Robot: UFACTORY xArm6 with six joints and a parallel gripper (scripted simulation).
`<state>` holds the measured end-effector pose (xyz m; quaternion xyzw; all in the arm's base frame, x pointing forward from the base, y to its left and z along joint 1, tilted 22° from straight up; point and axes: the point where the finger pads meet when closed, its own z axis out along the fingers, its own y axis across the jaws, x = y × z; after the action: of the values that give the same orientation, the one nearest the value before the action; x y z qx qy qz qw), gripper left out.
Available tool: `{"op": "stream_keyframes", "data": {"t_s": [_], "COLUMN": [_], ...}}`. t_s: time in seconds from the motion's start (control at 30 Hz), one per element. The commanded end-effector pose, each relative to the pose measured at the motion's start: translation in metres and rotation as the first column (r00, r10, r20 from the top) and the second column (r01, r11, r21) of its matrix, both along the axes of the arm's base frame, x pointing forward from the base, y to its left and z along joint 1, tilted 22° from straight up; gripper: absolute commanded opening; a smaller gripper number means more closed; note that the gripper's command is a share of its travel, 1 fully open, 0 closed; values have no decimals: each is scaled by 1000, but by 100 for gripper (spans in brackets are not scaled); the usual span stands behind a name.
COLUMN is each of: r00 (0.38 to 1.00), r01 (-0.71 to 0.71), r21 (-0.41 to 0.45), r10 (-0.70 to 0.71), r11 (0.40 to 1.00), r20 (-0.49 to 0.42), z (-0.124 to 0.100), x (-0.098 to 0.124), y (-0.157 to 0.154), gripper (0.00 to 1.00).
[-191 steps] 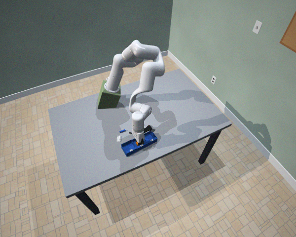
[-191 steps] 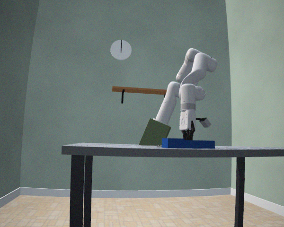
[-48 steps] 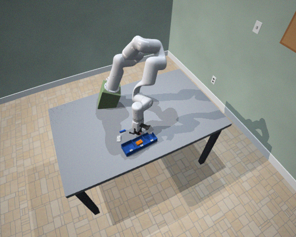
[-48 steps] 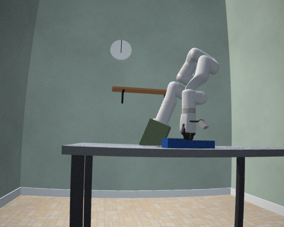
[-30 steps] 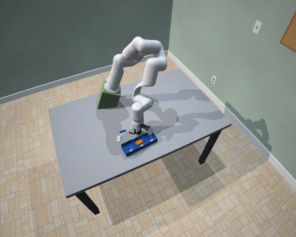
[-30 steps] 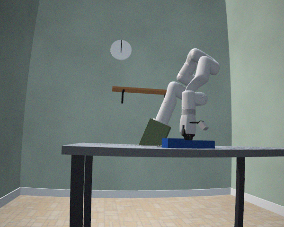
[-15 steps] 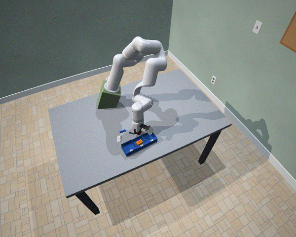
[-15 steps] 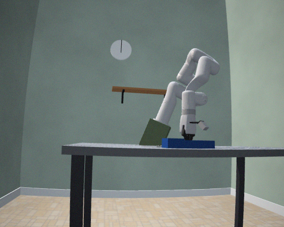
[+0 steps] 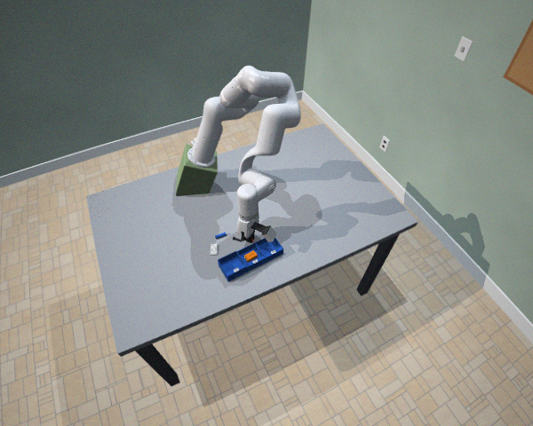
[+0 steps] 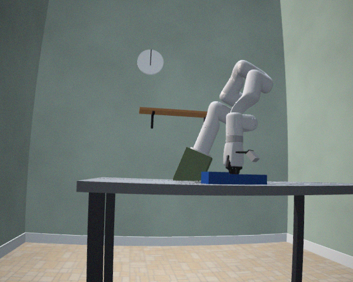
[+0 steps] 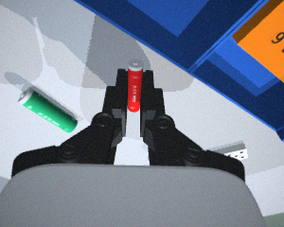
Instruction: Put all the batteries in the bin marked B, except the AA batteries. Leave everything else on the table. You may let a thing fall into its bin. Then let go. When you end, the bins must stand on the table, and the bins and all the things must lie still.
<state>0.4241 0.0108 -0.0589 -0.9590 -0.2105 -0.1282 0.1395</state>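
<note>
End effector [image 11: 133, 101]: pinching the red battery [image 11: 133, 90] on the counter [image 9: 156, 275].
Green battery [image 11: 48, 112]: lying apart, left.
Blue bin [image 9: 232, 272]: holds an orange 9 V battery [image 11: 270, 35].

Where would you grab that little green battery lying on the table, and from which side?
Around the middle of its round body, coming straight down from above. The green battery lies flat on the table with bare space along both long sides, so fingers can close across its narrow width; its ends are small and likely slippery. The tool is shut on the red battery the same way.
</note>
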Motion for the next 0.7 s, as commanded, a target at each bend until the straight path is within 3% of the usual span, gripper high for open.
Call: {"op": "stream_keyframes", "data": {"t_s": [0.0,0.67], "r00": [1000,1000], "r01": [1,1], "r21": [-1,-1], "r10": [-1,-1], "r11": [1000,1000], "r20": [3,3], "z": [7,57], "x": [0,-10], "y": [-3,-20], "gripper": [0,0]}}
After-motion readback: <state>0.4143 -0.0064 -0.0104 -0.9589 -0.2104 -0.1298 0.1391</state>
